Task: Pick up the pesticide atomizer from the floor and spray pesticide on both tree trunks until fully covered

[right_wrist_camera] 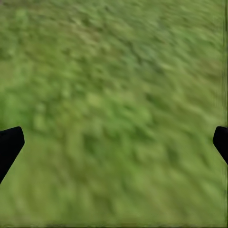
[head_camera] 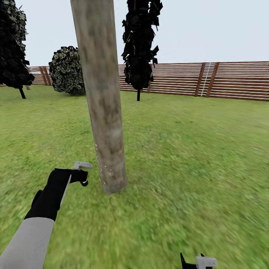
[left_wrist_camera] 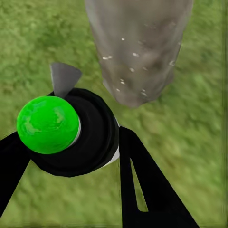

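Note:
The pesticide atomizer (left_wrist_camera: 90, 137) is a black bottle with a bright green round cap (left_wrist_camera: 47, 124) and a grey nozzle (left_wrist_camera: 64, 78). My left gripper (left_wrist_camera: 71, 142) is shut on it, black fingers (left_wrist_camera: 142, 180) on either side. In the head view the left gripper (head_camera: 79, 175) holds the atomizer (head_camera: 83, 165) low, just left of the base of a thick grey-brown tree trunk (head_camera: 104, 112). A few white pesticide specks (left_wrist_camera: 122, 39) dot the lower trunk (left_wrist_camera: 137, 47). My right gripper (head_camera: 198, 263) hangs open over bare grass, tips (right_wrist_camera: 9, 145) wide apart.
Grass lawn (head_camera: 186, 157) spreads all around the trunk. A brown slatted fence (head_camera: 231, 80) runs along the back. Two dark narrow conifers (head_camera: 139, 45) (head_camera: 13, 48) and a round bush (head_camera: 67, 71) stand near the fence.

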{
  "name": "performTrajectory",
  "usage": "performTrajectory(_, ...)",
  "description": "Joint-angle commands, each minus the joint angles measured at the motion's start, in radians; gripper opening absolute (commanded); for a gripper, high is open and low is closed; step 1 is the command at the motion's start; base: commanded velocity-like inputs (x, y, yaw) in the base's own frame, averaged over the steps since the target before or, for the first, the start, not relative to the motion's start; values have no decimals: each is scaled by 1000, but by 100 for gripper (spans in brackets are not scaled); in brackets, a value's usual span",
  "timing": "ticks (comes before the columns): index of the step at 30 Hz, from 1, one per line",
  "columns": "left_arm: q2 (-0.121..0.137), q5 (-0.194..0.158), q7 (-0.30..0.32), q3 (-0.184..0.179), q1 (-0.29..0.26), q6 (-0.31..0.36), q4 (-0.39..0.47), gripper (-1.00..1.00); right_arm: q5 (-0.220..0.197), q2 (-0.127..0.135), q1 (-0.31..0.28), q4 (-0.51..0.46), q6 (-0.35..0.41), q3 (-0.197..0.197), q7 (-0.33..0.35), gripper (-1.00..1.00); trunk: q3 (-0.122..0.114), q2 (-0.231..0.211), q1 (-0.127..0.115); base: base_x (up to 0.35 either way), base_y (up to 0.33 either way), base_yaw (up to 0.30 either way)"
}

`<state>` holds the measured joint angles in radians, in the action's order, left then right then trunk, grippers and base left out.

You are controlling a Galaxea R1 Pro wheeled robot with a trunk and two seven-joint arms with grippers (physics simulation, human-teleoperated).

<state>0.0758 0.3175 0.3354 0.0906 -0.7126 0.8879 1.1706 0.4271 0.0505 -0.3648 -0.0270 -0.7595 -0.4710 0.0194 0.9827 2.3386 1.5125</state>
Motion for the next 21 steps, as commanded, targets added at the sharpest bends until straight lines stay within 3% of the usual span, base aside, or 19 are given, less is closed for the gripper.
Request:
performTrajectory(1, 0, 11, 9, 4, -1, 2, 1, -100, 7, 0, 0, 1, -3, -9, 2, 100, 1, 0, -1, -230, -176, 0)
performTrajectory(8, 7, 16, 5, 10, -1, 2, 2, -100, 4, 10, 0, -12, -6, -11, -2, 100, 1, 0, -1, -110, -238, 0)
performTrajectory(13, 8, 17, -4, 12, 20, -1, -2, -100, 8, 13, 0, -70, -7, -7, 4, 100, 1, 0, -1, 108, -270, 0)
performTrajectory(16, 8, 17, -8, 14, 45, -1, -2, -100, 8, 29, 0, -72, -7, -7, 4, 100, 1, 0, -1, 102, -269, 8)
performTrajectory(21, 8, 13, -79, 15, 64, -1, -2, -100, 9, 33, 0, -70, -7, -6, 4, 100, 1, 0, -1, 6, -274, 215)
